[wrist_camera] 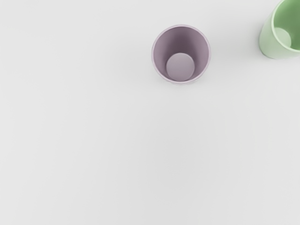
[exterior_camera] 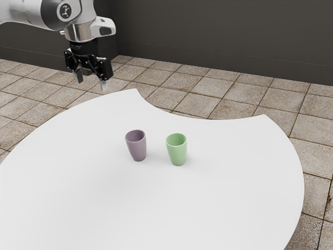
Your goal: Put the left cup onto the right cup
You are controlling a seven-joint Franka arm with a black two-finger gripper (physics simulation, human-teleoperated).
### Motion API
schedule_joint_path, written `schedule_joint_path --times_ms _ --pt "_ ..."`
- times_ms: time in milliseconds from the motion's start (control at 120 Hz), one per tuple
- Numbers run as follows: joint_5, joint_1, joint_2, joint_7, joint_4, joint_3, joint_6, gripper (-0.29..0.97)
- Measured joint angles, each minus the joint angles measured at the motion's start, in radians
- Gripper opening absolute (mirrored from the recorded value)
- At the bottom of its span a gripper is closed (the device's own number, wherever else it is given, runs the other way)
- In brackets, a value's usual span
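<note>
Exterior view shows our fingers (exterior_camera: 102, 78) wide and empty above the bench (exterior_camera: 156, 213), ready, we judge, to descend on the upright purple cup (exterior_camera: 136, 145) near the green cup (exterior_camera: 177, 149).

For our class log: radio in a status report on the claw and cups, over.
Claw open, empty, raised. Purple cup upright, untouched, apart from green cup. Nothing blocking.

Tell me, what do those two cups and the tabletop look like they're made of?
Purple cup: probably matte plastic or unglazed ceramic; even colour, soft shading, no glints. Green cup: likely the same, with a faint sheen on its side. Table: smooth white matte surface, perhaps laminate; no grain shows.
</note>
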Motion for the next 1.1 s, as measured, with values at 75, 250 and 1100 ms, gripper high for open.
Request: schedule_joint_path --times_ms 75,250,1100 --pt "0.0 0.002 0.0 0.001 0.0 0.0 0.001 0.68" --pt "0.003 0.007 0.002 0.003 0.0 -0.008 0.004 0.68" --pt "0.012 -0.002 0.123 -0.01 -0.005 -0.041 0.109 0.68"
